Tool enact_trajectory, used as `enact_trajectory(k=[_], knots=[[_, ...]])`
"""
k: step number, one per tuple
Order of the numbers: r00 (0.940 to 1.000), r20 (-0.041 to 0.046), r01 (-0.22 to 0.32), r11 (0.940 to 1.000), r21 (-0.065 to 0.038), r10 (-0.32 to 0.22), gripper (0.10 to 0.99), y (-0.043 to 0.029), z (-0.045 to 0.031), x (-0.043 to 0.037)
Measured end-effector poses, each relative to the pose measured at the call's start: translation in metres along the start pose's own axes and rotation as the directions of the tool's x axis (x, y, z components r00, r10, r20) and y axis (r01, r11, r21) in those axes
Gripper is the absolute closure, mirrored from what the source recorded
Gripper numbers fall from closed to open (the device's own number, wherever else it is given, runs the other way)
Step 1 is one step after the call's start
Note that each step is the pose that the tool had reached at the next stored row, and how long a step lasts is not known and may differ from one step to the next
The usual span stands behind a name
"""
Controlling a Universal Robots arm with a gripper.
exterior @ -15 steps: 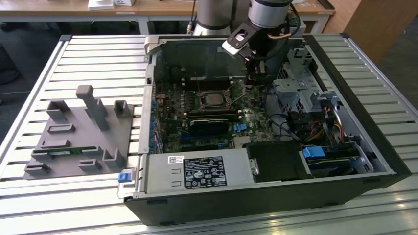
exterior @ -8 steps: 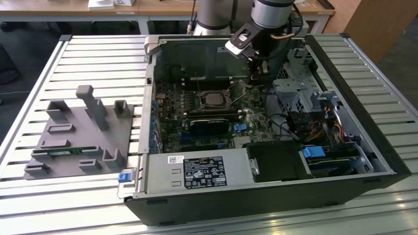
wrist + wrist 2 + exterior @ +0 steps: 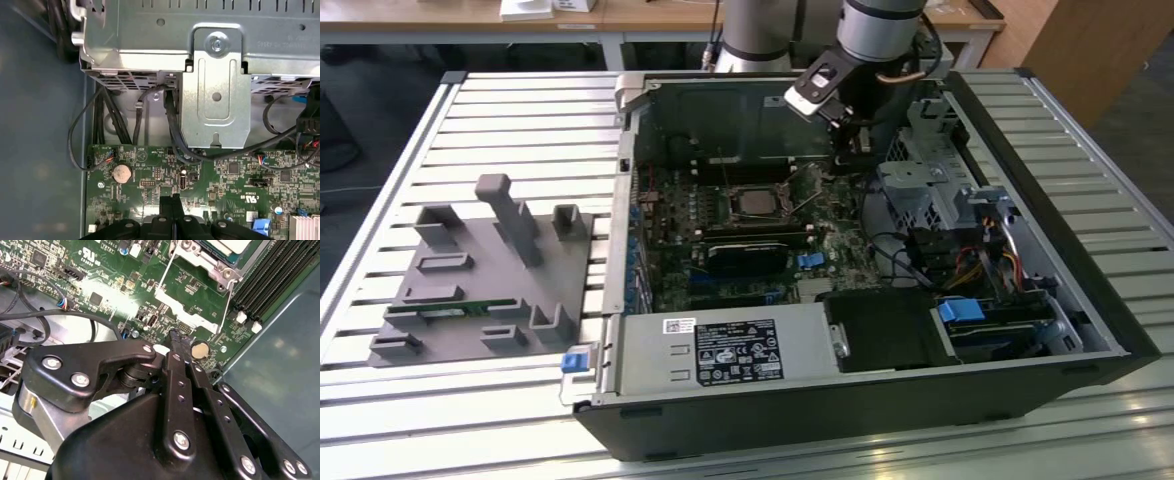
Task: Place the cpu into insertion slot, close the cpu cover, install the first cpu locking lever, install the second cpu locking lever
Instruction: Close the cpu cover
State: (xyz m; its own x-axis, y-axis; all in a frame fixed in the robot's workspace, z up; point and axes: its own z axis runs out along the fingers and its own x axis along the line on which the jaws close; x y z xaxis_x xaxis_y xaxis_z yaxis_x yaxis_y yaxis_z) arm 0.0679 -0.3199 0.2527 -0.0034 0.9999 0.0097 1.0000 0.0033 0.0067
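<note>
Inside an open black computer tower (image 3: 854, 425), the robot arm's black gripper (image 3: 176, 336) hovers close over the green circuit board (image 3: 112, 270), fingers pressed together with nothing visible between them. Just beyond its tip the thin silvery cpu cover (image 3: 167, 297) stands open. Farther on, the dull silver-grey square cpu (image 3: 754, 203) sits in the metal-rimmed insertion slot (image 3: 212, 266).

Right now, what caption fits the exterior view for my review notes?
Shut gripper hangs inside the open computer case, over the green motherboard, to the exterior view's right of the cpu.
</note>
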Motion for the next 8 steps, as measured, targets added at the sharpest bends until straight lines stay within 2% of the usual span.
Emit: enact_trajectory(k=[5,8], knots=[[1.0,0.0,0.0,1.0,0.001,0.0,0.98,-0.0006,0.0059,0.0001],[1.0,-0.0001,0.0,1.0,0.001,0.0,0.98,-0.0046,0.007,0.0001]])
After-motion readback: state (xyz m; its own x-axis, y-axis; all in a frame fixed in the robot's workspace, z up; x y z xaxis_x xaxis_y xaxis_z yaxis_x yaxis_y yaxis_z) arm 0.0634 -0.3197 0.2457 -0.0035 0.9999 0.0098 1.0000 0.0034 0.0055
